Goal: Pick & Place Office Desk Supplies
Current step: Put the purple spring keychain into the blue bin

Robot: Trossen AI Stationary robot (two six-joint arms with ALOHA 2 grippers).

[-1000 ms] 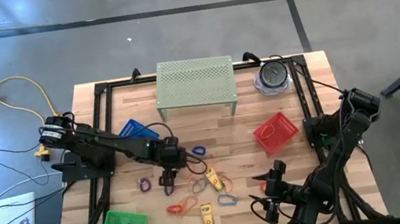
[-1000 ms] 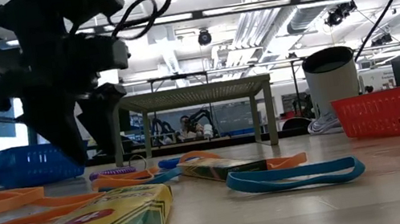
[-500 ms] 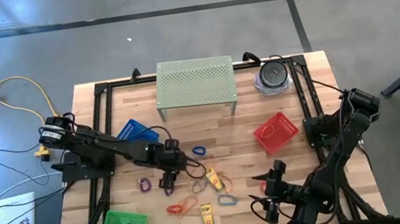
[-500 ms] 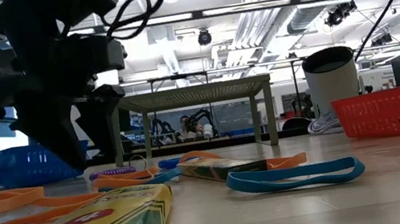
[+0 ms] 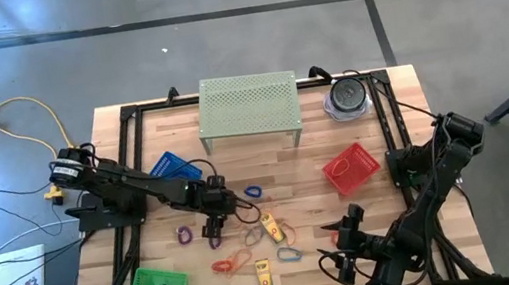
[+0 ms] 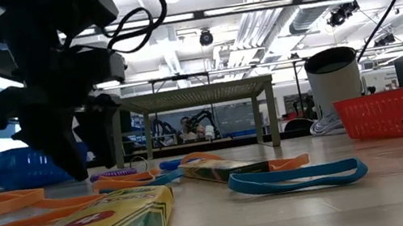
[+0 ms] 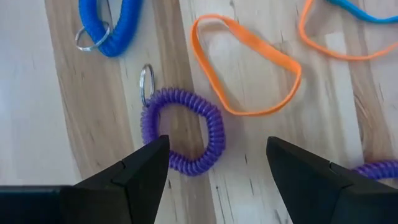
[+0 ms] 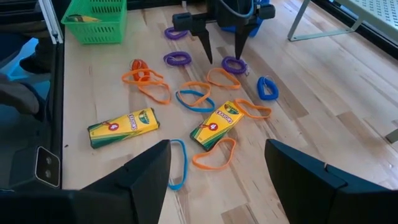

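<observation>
Fingers [image 7: 140,171] straddle purple coil [image 7: 183,134]; orange band [image 7: 249,68] beside.

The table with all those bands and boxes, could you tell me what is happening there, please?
The left gripper hangs open right above a purple coiled wrist loop with a metal ring, holding nothing. An orange rubber band lies beside the loop. The right gripper waits open near the table's front edge, facing the two yellow crayon boxes.

Left gripper [image 5: 215,231] and right gripper [image 5: 334,231] both gape.
</observation>
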